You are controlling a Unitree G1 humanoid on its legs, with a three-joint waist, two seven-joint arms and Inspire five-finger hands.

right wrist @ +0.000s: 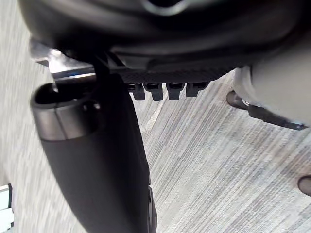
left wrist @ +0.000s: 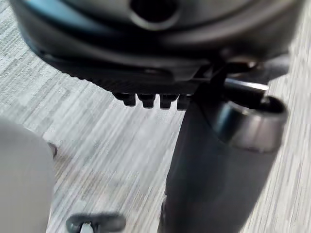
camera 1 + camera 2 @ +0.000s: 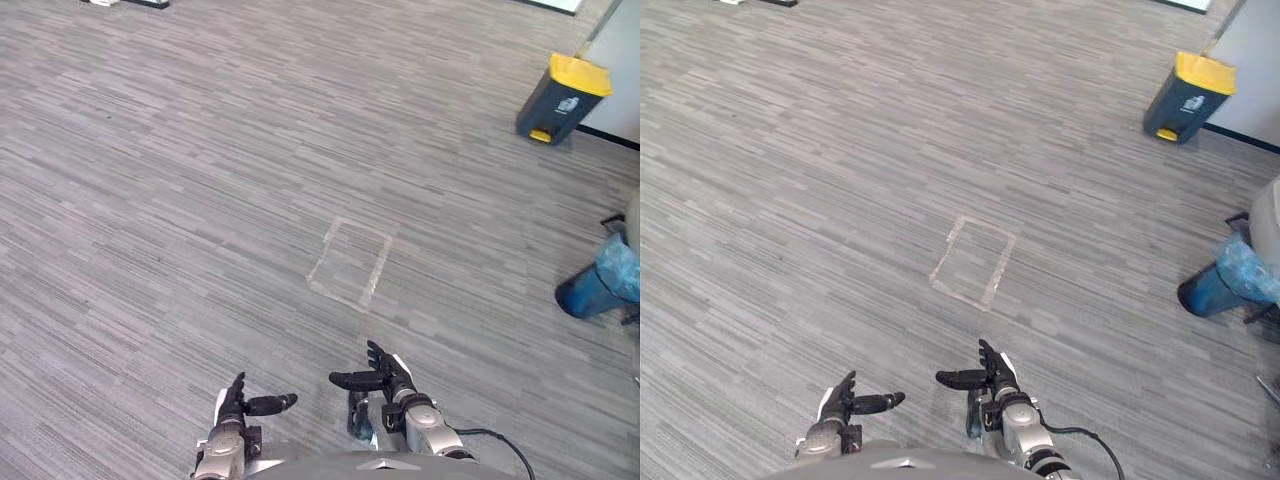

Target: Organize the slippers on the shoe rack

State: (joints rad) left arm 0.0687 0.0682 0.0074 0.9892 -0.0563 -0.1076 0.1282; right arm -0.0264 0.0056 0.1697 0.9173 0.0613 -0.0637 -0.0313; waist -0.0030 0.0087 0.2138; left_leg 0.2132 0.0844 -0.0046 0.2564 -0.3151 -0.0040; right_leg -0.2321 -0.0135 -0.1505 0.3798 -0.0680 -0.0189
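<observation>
My left hand (image 3: 235, 404) hangs low over the grey carpet at the near edge of the head views, fingers straight and thumb pointing inward, holding nothing. My right hand (image 3: 384, 380) is beside it, a little further forward, also open and empty with its thumb stretched toward the left hand. In the left wrist view the thumb (image 2: 218, 170) stands out from the palm and the fingertips (image 2: 150, 100) are lined up in a row over bare carpet. The right wrist view is much the same, with the thumb (image 1: 97, 160) and fingertips (image 1: 165, 90) above the floor.
A rectangle of clear tape (image 3: 350, 263) is stuck to the carpet ahead of the hands. A dark bin with a yellow lid (image 3: 562, 98) stands at the far right by a wall. A blue wrapped object (image 3: 602, 284) sits at the right edge.
</observation>
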